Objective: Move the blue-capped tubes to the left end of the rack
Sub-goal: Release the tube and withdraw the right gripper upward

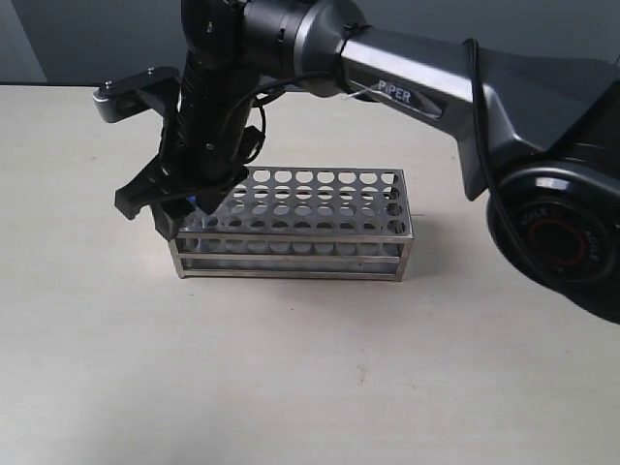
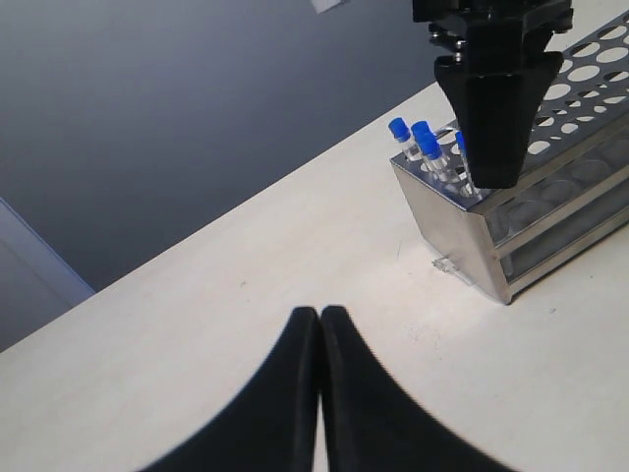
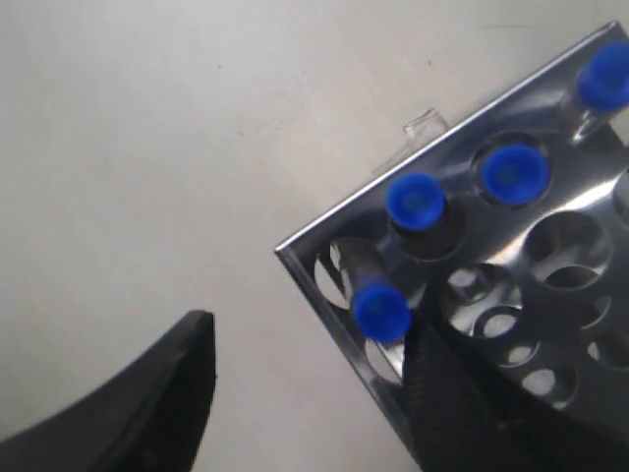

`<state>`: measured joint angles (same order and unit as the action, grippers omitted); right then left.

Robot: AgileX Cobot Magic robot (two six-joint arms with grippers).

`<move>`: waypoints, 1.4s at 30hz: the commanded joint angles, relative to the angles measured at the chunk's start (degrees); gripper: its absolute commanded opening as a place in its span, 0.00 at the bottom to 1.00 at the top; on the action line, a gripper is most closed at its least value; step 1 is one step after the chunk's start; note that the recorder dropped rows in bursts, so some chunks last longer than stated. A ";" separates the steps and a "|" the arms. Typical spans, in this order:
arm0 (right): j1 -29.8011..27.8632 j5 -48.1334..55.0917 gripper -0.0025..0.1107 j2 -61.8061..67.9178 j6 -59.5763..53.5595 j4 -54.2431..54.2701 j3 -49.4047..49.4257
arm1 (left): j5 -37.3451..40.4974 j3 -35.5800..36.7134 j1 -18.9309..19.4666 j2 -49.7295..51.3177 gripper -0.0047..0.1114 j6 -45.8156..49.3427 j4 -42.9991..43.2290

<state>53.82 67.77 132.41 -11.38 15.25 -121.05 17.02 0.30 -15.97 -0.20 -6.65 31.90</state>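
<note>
The steel rack point(image 1: 320, 254) lies mid-table. Its left-end row holds the blue-capped tubes point(image 3: 415, 200), point(image 3: 513, 174), point(image 3: 604, 79). A further one point(image 3: 381, 311) leans in the corner hole. My right gripper point(image 3: 307, 329) hangs open over that corner of the rack point(image 3: 466, 236). The leaning tube's cap sits right beside one finger point(image 3: 442, 393); the other finger is over bare table. In the exterior view the right gripper point(image 1: 174, 208) covers the rack's left end, one blue cap point(image 1: 192, 201) showing. My left gripper point(image 2: 320, 313) is shut and empty, well above the table, apart from the rack point(image 2: 462, 226).
The pale table point(image 1: 291, 368) runs all round the rack. The right arm point(image 1: 407, 77) stretches across above the rack from the right. A small clear scrap point(image 3: 425, 125) lies on the table by the rack's left end.
</note>
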 commanded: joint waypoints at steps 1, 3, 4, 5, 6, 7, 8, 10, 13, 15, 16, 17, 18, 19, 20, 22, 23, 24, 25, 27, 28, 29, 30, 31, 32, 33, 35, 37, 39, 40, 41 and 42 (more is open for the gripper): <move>-0.06 1.39 0.51 -1.88 0.78 -0.21 -0.01 | -0.33 -0.30 -0.22 0.20 0.05 -0.28 -0.12; -0.06 1.68 0.51 -2.80 0.88 -0.24 -0.01 | -0.33 -0.30 -0.22 0.20 0.05 -0.28 -0.12; -0.06 2.12 0.51 -3.17 0.88 -0.52 -0.01 | -0.33 -0.30 -0.22 0.20 0.05 -0.28 -0.12; -0.06 2.20 0.51 -3.84 0.88 -0.65 -0.01 | -0.33 -0.30 -0.22 0.20 0.05 -0.28 -0.12; -0.06 2.20 0.51 -4.35 0.88 -1.10 -0.01 | -0.45 -0.30 -0.22 0.20 0.05 -0.28 -0.12; -0.06 2.20 0.51 -4.90 0.88 -1.26 -0.01 | -0.45 -0.30 -0.22 0.20 0.05 -0.28 0.00; -0.06 2.20 0.51 -5.23 0.88 -1.69 -0.01 | -0.35 -0.30 -0.22 0.20 0.05 -0.28 0.00; -0.06 2.20 0.51 -6.21 0.88 -2.56 -0.01 | -0.35 -0.30 -0.22 0.20 0.05 -0.28 0.00; -0.06 2.20 0.51 -7.56 0.88 -3.09 -0.01 | -0.35 -0.30 -0.22 0.20 0.05 -0.28 0.00; -0.06 2.20 0.51 -8.73 0.88 -3.24 -0.01 | -0.35 -0.30 -0.22 0.20 0.05 -0.28 0.00; -0.06 2.20 0.51 -9.43 0.88 -3.24 -0.01 | -0.35 -0.30 -0.22 0.20 0.05 -0.28 0.00; -0.06 2.20 0.51 -10.17 0.88 -3.24 -0.01 | -0.35 -0.30 -0.22 0.20 0.05 -0.28 0.00; -0.06 2.20 0.51 -10.80 0.88 -3.24 -0.01 | -0.35 -0.30 -0.22 0.20 0.05 -0.28 0.00; -0.06 2.20 0.51 -11.59 0.88 -3.34 -0.01 | -0.35 -0.30 -0.22 0.20 0.05 -0.28 0.00; -0.06 2.20 0.51 -12.49 0.88 -3.59 -0.01 | -0.35 -0.30 -0.22 0.20 0.05 -0.28 0.00; -0.06 2.20 0.51 -14.11 0.88 -4.45 -0.01 | -0.35 -0.30 -0.22 0.20 0.05 -0.28 0.00; -0.06 2.20 0.51 -14.98 0.88 -4.81 -0.01 | -0.35 -0.30 -0.22 0.20 0.05 -0.28 0.00; -0.06 2.20 0.51 -15.68 0.88 -5.06 -0.01 | -0.35 -0.30 -0.22 0.20 0.05 -0.28 0.00; -0.06 2.20 0.51 -16.61 0.88 -5.36 -0.01 | -0.35 -0.30 -0.22 0.20 0.05 -0.28 0.00; -0.06 2.20 0.51 -18.57 0.88 -6.35 -0.01 | -0.35 -0.30 -0.22 0.20 0.05 -0.28 0.00; -0.06 2.20 0.51 -19.58 0.88 -6.39 -0.01 | -0.35 -0.30 -0.22 0.20 0.05 -0.28 0.00; -0.06 2.20 0.51 -20.59 0.88 -6.39 0.22 | -0.35 -0.30 -0.22 0.20 0.05 -0.28 0.00; -0.06 2.20 0.51 -21.51 0.88 -6.39 0.48 | -0.35 -0.30 -0.22 0.20 0.05 -0.28 0.00; -0.06 2.20 0.51 -22.92 0.88 -6.39 1.24 | -0.35 -0.30 -0.22 0.20 0.05 -0.28 0.00; -0.06 2.20 0.51 -23.87 0.88 -6.39 1.81 | -0.35 -0.30 -0.22 0.20 0.05 -0.28 0.00; -0.06 2.20 0.51 -24.72 0.88 -6.50 2.58 | -0.35 -0.30 -0.22 0.20 0.05 -0.28 0.00; -0.06 2.20 0.51 -26.59 0.88 -7.82 4.16 | -0.35 -0.30 -0.22 0.20 0.05 -0.28 0.00; -0.06 2.20 0.51 -28.12 2.01 -13.33 5.11 | -0.35 -0.30 -0.22 0.20 0.05 -0.28 0.00; -0.06 2.20 0.51 -29.42 6.47 -17.36 5.97 | -0.35 -0.30 -0.22 0.20 0.05 -0.28 0.00; -0.06 2.20 0.51 -30.24 11.38 -20.00 6.35 | -0.35 -0.30 -0.22 0.20 0.05 -0.28 0.00; -0.06 2.20 0.51 -30.79 13.97 -21.26 6.50 | -0.35 -0.30 -0.22 0.20 0.05 -0.28 0.00; -0.06 2.20 0.51 -31.28 16.22 -22.74 6.59 | -0.35 -0.30 -0.22 0.20 0.05 -0.28 0.00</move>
<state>53.82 69.98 103.09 -2.56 -2.21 -115.16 17.02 0.30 -15.97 -0.20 -6.65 31.90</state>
